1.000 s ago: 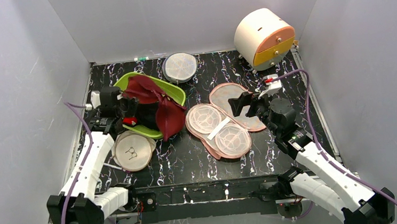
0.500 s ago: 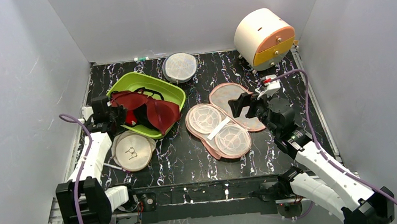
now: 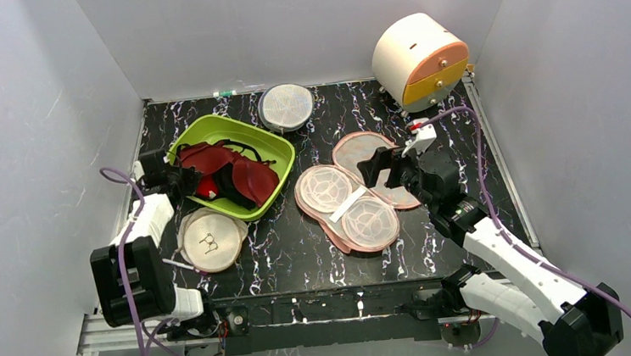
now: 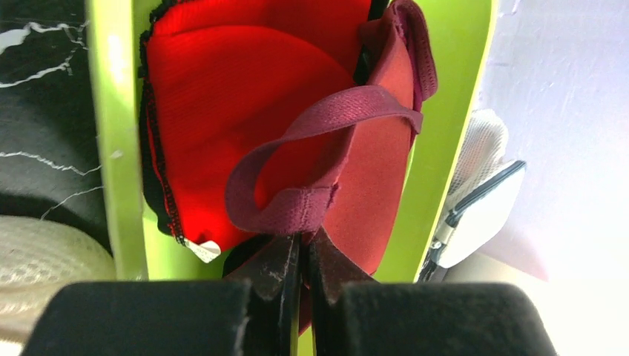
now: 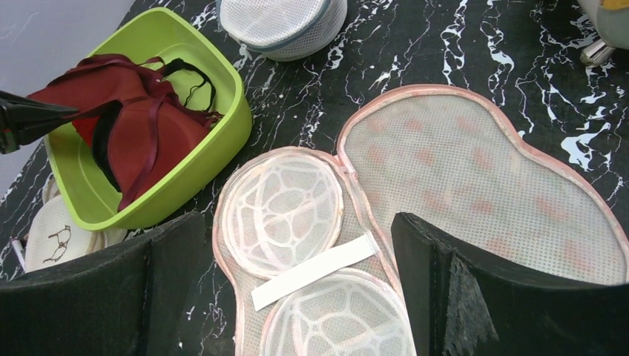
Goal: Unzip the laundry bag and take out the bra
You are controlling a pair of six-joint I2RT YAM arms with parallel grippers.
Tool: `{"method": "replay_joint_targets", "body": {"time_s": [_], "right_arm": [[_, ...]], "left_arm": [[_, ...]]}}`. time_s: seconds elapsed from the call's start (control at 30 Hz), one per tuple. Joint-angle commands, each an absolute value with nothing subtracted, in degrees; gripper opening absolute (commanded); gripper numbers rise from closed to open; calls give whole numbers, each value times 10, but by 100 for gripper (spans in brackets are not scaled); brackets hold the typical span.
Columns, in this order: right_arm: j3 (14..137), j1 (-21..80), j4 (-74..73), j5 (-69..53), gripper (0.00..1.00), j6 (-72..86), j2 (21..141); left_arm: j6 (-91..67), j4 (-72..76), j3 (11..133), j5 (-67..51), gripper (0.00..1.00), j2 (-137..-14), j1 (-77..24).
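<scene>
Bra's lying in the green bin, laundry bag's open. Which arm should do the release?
Left. The left pincer is shut at the green bin, apparently pinching the bra by its maroon edge. The right pincer hangs open over the laundry bag, apart from the bra.

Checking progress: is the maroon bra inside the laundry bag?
No, the bra lies in the green tub beside the opened laundry bag.

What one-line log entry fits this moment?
laundry bag: open; bra: in green bin; left gripper: shut on bra; right gripper: open
</scene>
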State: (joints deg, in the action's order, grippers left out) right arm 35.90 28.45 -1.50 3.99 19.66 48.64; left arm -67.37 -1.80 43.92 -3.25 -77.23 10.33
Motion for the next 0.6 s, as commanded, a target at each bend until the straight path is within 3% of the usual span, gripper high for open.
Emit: {"method": "replay_joint_targets", "body": {"time_s": [0.0, 0.23, 0.3, 0.37, 0.57], "right_arm": [[394, 283, 16, 27, 98, 207, 492], [396, 283, 21, 17, 98, 217, 505], [398, 283, 21, 15, 98, 219, 511], [401, 283, 20, 12, 98, 220, 515], [418, 283, -13, 14, 98, 214, 517]], "left_arm": [[-632, -7, 463, -102, 0, -805, 108], [-579, -10, 471, -87, 3, -801, 109], [-556, -45, 493, -82, 15, -802, 109], [-537, -66, 499, -56, 35, -777, 110], [-470, -121, 504, 16, 75, -665, 110]]}}
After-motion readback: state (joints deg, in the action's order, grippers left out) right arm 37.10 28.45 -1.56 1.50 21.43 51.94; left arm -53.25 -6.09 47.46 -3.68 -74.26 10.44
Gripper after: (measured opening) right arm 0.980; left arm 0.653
